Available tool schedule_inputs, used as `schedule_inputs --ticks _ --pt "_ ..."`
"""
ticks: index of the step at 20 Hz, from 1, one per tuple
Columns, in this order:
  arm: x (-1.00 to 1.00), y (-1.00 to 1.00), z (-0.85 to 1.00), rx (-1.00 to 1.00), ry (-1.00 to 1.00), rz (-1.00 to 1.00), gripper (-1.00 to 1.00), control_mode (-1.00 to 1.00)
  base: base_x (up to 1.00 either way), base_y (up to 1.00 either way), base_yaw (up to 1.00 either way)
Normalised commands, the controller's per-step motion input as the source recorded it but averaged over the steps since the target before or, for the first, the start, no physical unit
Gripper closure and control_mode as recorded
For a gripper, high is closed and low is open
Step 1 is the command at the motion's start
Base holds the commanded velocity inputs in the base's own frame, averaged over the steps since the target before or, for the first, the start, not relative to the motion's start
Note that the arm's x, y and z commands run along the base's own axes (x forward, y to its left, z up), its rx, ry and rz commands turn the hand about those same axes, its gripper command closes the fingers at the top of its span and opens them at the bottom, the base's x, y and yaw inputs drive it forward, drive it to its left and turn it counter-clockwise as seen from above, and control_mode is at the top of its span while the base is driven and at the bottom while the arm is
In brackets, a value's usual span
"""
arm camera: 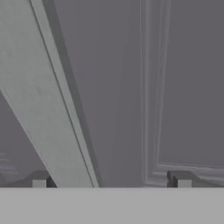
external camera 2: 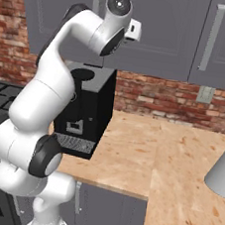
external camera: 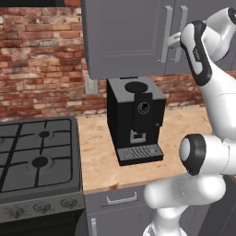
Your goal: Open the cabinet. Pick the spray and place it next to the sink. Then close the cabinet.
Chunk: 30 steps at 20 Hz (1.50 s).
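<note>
**Jaws up at the cabinet handle**

The arm reaches high, the gripper (arm camera: pixel 111 183) pressed close to the cabinet (external camera: pixel 124 37), whose doors are shut. In the hand view the jaws stand spread, released, with a silver bar handle (arm camera: pixel 48 109) slanting from 11 o'clock down between them. At 6 o'clock below the cabinet, a black coffee machine (external camera: pixel 134 117) sits on the table (external camera 2: pixel 144 153), with the stove (external camera: pixel 37 156) at 9 o'clock of it
</note>
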Motion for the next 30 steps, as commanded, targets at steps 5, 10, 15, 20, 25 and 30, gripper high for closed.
schedule_inputs --ticks 5,10,15,20,25,30 --pt "0.0 0.0 0.0 0.0 -0.03 0.04 -1.0 -1.0 0.0 0.0 0.0" --pt "0.0 0.0 0.0 0.0 -0.04 0.01 -1.0 -1.0 0.0 0.0 0.0" --pt "0.0 0.0 0.0 0.0 0.0 0.0 1.0 -1.0 0.0 0.0 0.0" --pt "0.0 0.0 0.0 0.0 0.0 0.0 1.0 -1.0 0.0 0.0 0.0" --pt "0.0 -0.05 0.0 0.0 0.0 -0.01 1.0 -1.0 0.0 0.0 0.0" --pt "0.0 -0.41 0.0 0.0 0.0 -0.04 1.0 -1.0 0.0 0.0 0.0"
